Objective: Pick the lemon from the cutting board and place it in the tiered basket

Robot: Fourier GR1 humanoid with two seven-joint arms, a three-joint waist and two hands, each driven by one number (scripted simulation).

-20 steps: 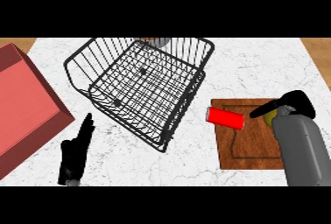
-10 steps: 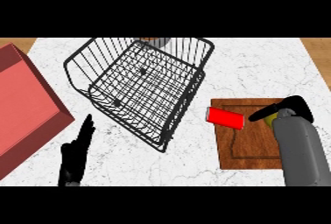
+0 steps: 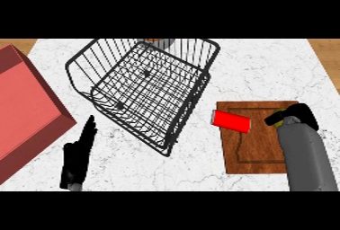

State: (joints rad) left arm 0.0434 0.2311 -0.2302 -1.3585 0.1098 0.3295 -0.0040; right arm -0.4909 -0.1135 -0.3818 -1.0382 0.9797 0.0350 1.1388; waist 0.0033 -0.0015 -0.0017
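Spanning nearly the whole head view, a white marble counter [image 3: 266, 72] with grey veining is carrying everything, and strips of wood-toned floor are showing at the far left and far right corners. A black wire tiered basket [image 3: 143, 90] is sitting tilted at centre, a small round grey-and-brown object [image 3: 159, 42] is peeking out behind its far rim, and a large red box [image 3: 26, 112] is occupying the left side. Near the lower left, the left hand [image 3: 76, 155] is resting on the marble with fingers straight, holding nothing. A wooden cutting board [image 3: 249, 152] is lying at the right with a red can [image 3: 232, 121] on its side overhanging the board's left edge. The right hand [image 3: 292, 114] is curling over the board's far right part, its fingers closing round the lemon [image 3: 282, 120]; only a sliver of yellow-green is showing under them, so whether the fruit is lifting off the wood cannot be told.
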